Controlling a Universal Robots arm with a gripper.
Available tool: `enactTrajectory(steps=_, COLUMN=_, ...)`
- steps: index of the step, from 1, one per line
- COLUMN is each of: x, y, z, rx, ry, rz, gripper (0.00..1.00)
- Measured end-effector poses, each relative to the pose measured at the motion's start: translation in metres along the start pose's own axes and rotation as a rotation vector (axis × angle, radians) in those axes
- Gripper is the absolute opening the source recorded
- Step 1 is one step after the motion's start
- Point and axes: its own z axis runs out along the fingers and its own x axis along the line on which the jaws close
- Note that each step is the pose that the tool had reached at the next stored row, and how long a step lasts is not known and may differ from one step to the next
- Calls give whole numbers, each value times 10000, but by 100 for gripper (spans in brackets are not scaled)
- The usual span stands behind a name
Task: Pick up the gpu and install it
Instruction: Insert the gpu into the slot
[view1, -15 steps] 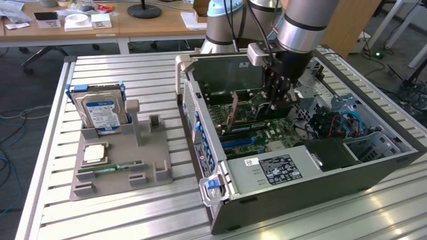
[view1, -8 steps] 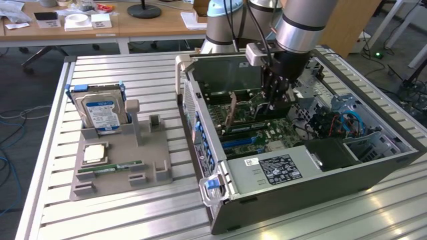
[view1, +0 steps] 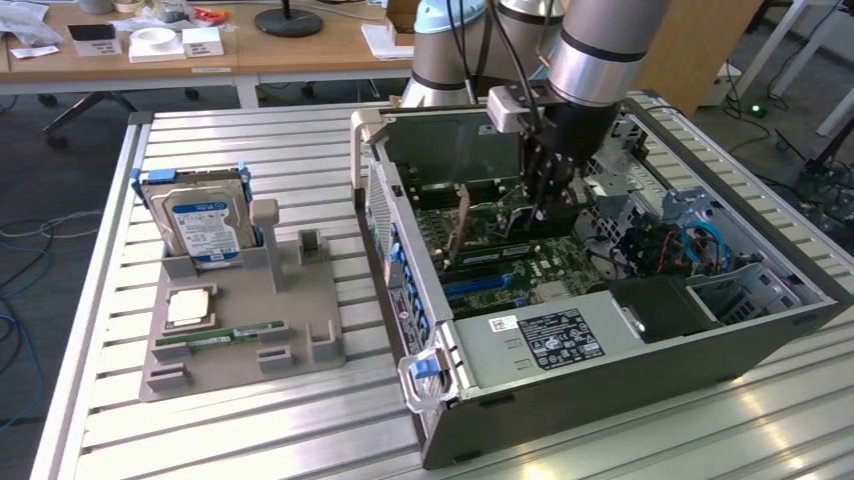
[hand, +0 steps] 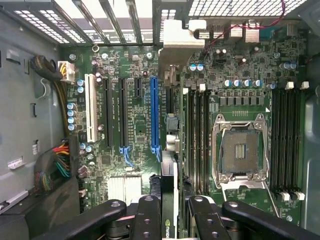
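So the pincer (view1: 547, 195) is down inside the open computer case (view1: 747, 330) and it's clamped on the gpu (hand: 169, 185), one finger on each flat face. The card stands on edge, so from the wrist view you mostly get its thin top edge: a dark strip with a sliver of green, and a small green logo patch right between the fingers (hand: 147, 210). The silver metal bracket (hand: 176, 42) sits on the end that points at the case's vented back wall, and it looks bright and a bit bent over at the top. The card runs lengthwise over the green motherboard (hand: 130, 125) in the middle of the case, lined up with the board's slots. Can't tell whether its bottom edge is actually touching the board or just hanging above it. Outside the case, on the exterior view's left, a grey holder (view1: 240, 350) sits on the slatted tabletop (view1: 267, 140) with a blue-and-white labelled hard drive (view1: 200, 220) standing up in it, plus a CPU chip (view1: 187, 307) and a narrow green RAM stick (view1: 220, 335) lying flat.
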Motion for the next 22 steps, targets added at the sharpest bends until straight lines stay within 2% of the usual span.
enactTrajectory(steps=12, x=3, y=60, z=5, rx=3, ry=2, rz=-1, gripper=26)
enactTrajectory(steps=22, x=3, y=66, z=25, rx=3, ry=0, rz=-2, gripper=26)
